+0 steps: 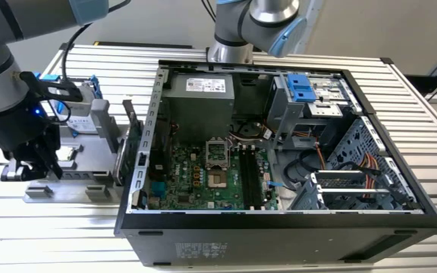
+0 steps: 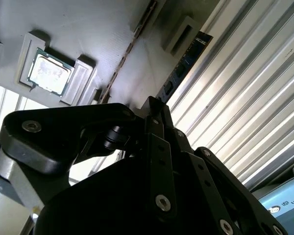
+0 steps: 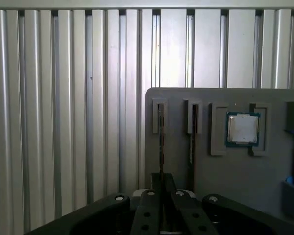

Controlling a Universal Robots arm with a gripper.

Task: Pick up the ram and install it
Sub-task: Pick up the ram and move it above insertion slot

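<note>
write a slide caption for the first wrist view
End effector closed on the ram standing on edge in the grey holder, processor chip nearby.

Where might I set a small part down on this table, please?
At the exterior view's left, bare table slats run from the grey tray to the near edge, beside the computer case. The tray is crowded: the claw grips a memory stick there.
</note>
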